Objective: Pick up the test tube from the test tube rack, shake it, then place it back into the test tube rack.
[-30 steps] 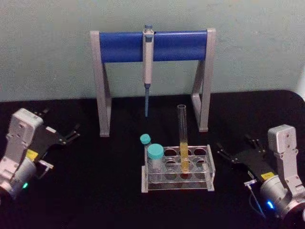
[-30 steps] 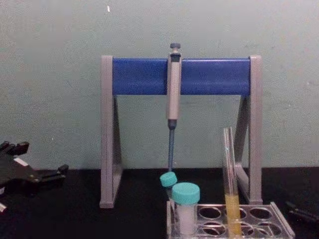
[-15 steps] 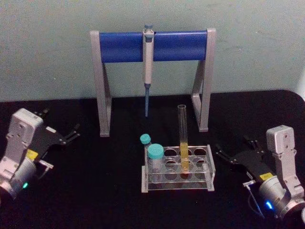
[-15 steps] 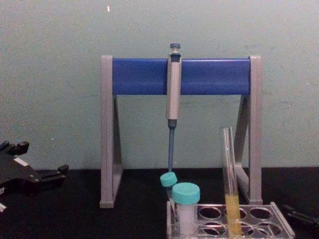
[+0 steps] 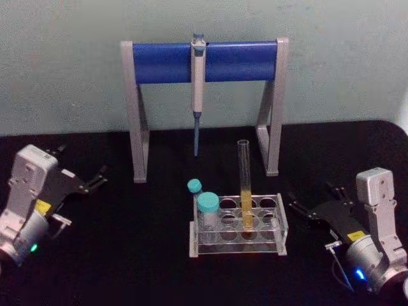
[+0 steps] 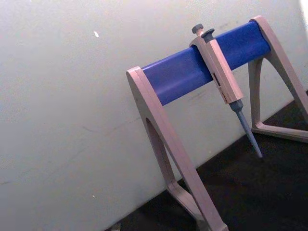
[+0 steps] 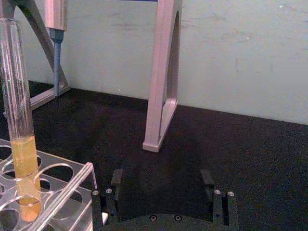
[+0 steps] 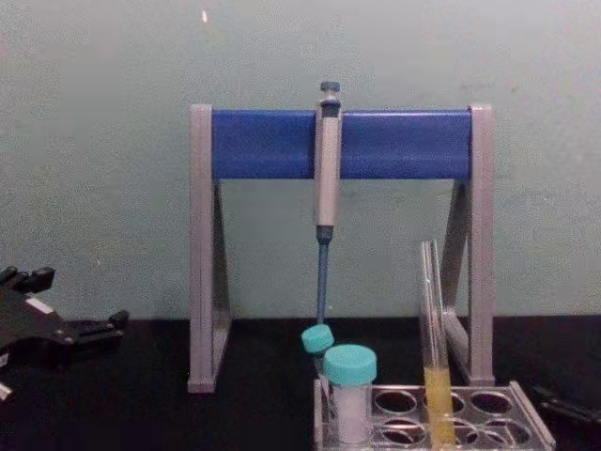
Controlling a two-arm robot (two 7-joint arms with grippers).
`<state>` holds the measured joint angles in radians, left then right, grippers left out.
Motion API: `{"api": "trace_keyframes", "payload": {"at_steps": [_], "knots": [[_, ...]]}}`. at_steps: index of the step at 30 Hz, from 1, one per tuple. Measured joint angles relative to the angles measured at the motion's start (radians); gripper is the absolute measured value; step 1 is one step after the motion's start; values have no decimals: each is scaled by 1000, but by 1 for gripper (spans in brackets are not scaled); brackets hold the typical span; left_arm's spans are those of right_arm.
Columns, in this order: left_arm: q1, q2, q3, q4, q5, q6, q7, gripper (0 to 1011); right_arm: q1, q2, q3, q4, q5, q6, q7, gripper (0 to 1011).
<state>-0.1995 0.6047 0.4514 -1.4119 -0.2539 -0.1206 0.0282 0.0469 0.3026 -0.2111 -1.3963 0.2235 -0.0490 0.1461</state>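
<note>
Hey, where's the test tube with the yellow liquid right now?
In the head view, the test tube stands upright in the test tube rack at table centre, right of the teal-capped vials, before the blue-barred stand.

A pipette hangs from the blue-barred stand; two teal-capped vials stand below.

Clear glass test tube; translucent plastic test tube rack

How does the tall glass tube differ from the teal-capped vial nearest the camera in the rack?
The test tube is long, slim and open at the top; the vial is short, wider and capped in teal. The test tube holds yellow-orange liquid, while the vial looks whitish. Both stand upright in the rack.
</note>
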Motion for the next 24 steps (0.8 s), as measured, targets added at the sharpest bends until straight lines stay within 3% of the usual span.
{"api": "trace_keyframes", "payload": {"at_steps": [24], "knots": [[0,0,0,0,0,0,0,1010,0,0,0,0,1,0,0,1000]]}}
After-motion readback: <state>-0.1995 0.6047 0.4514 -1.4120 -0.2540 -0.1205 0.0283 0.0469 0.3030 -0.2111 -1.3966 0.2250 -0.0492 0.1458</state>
